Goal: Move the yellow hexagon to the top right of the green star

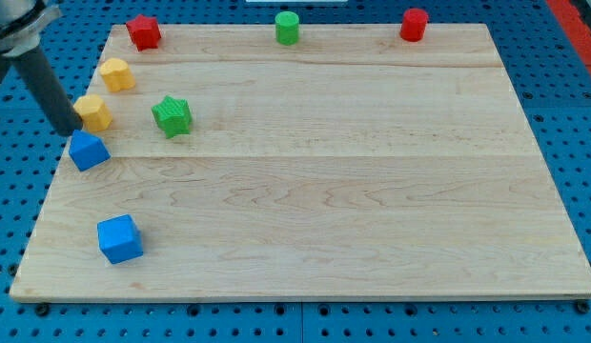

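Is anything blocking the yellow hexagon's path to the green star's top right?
Nothing visible. My tip sits at the yellow hexagon's left edge. The green star is to its right, so the path should arc above the star.

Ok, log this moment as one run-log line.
my tip at left of yellow hexagon block | green star block to its right, apart | move not done

My tip (pixel 70 130) is the blunt lower end of a straight, smooth rod, dark grey to black and round in section. Higher up, the rod meets a wider dark part with a pale grey band, cut off by the view's edge.
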You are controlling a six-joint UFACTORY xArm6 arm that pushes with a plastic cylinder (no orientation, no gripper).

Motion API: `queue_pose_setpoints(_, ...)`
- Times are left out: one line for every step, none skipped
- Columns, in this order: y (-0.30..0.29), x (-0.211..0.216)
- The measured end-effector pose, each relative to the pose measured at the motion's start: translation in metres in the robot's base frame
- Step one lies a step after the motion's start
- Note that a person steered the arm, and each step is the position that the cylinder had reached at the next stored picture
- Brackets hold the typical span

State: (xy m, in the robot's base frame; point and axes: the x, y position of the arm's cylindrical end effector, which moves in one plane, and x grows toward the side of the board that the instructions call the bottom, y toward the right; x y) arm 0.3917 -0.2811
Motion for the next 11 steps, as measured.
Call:
queue_pose_setpoints(0.026, -0.042)
queue_pose_setpoints(0.040, -0.052)
queue_pose_setpoints(-0.004, -0.056)
queue_pose_setpoints(-0.015, -0.071)
queue_pose_setpoints(0.037, -0.089)
queue_pose_setpoints(0.102, -0.062)
queue_pose_setpoints(0.151, -0.016)
queue_pose_setpoints(0.170, -0.005)
queue_pose_setpoints(0.175, 0.031)
queue_pose_setpoints(0.150, 0.037)
queue_pose_setpoints(0.114, 0.014)
